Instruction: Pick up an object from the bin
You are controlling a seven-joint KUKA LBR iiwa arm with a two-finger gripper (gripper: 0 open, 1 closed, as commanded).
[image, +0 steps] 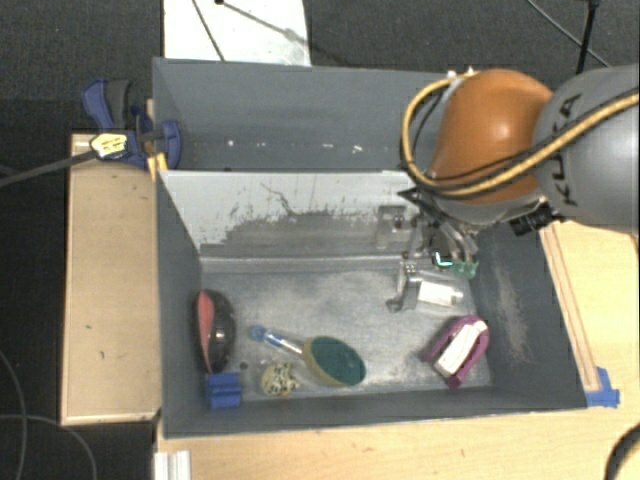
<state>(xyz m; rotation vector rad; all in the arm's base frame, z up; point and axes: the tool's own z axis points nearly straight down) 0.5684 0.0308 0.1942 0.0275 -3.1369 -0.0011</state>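
- Camera view: the grey metal bin [200, 218] has a scuffed floor and sloping walls, and loose things lie spread along its near side.
- Camera view: the arm enters from the right under a rounded orange cover [490, 133] looped with yellow and black cables. Below it the pincer [408, 293] hangs low over the right half of the floor, close to the back wall's foot.
- Camera view: I cannot tell whether the pincer is open or closed, and nothing can be made out gripped in it.
- Camera view: a small white rectangular piece [440, 293] lies on the floor just beside the pincer's tip, on its right. Whether the two touch cannot be told.
- Camera view: a purple and white boxy object [458, 346] lies tilted nearer the front wall, near the pincer and to its lower right, clearly apart from it.
- Camera view: a blue-handled brush with a dark green oval head [335, 360] lies at the front middle, to the pincer's lower left.
- Camera view: a speckled pale ball [279, 378] sits just beside the brush.
- Camera view: a red and black oval object [213, 328] and a blue plastic block [224, 390] lie at the left front corner, well apart from the pincer.
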